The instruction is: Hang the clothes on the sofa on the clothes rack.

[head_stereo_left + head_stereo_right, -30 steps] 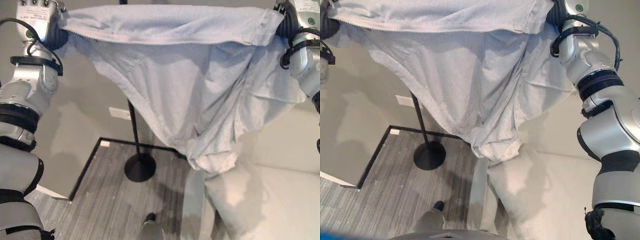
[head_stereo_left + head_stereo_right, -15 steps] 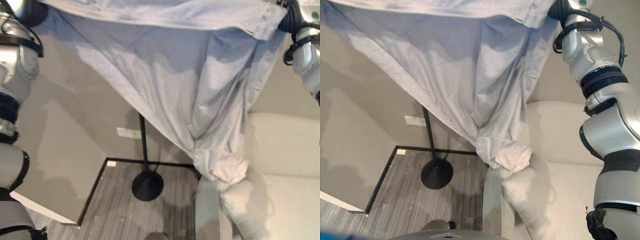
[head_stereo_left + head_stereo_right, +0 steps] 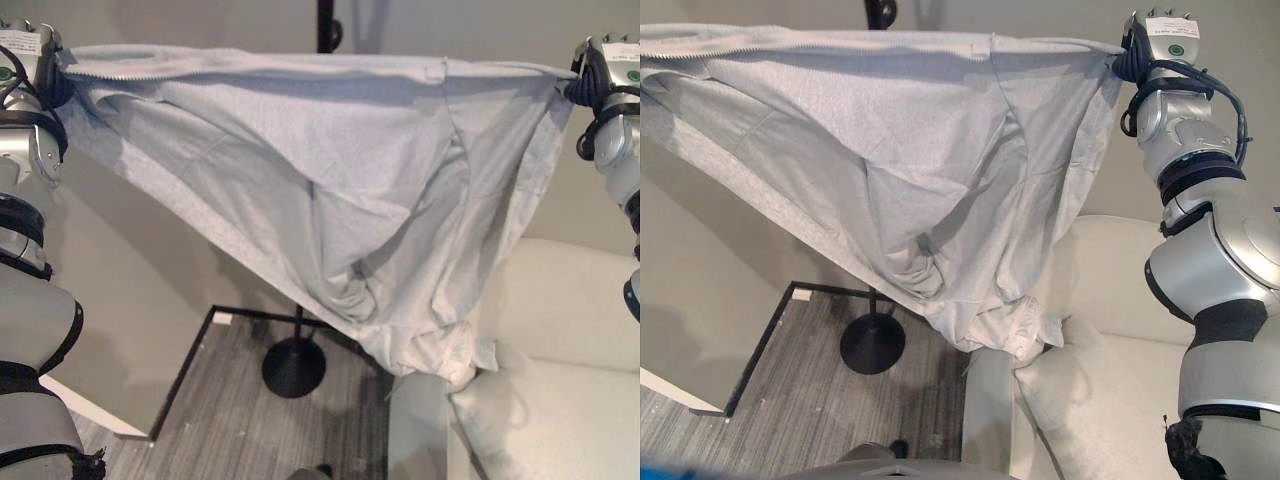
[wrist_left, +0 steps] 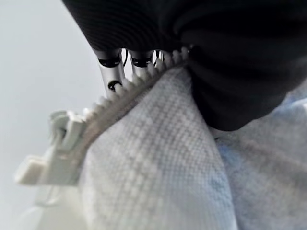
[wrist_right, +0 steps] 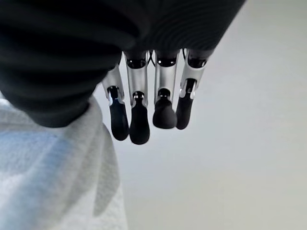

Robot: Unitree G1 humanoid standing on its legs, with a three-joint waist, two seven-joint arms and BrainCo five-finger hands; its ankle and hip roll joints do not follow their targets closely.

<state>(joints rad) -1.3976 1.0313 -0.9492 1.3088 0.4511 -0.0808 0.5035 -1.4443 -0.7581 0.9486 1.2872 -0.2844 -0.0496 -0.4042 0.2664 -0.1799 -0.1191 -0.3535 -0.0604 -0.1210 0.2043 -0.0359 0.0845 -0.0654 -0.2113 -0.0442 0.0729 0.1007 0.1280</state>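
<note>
Grey garment [image 3: 330,190] stretched high between left hand [image 4: 230,72] and right hand [image 3: 1140,60], zipper hem clamped under the left thumb; right fingers [image 5: 144,115] hanging straight, cloth held beside them. Could slip off that loose side. Rack pole [image 3: 325,25] visible behind from the head views; zipper teeth [image 4: 124,91] visible at the left wrist.

Both arms raised high and spread wide, forearms near vertical at the left and right edges of the scene. Left hand [image 3: 28,62] up at the top left, its fingers [image 4: 111,72] partly hidden. Right hand [image 3: 1160,45] up at the top right, fingers [image 5: 139,112] curled downward in a row.
</note>
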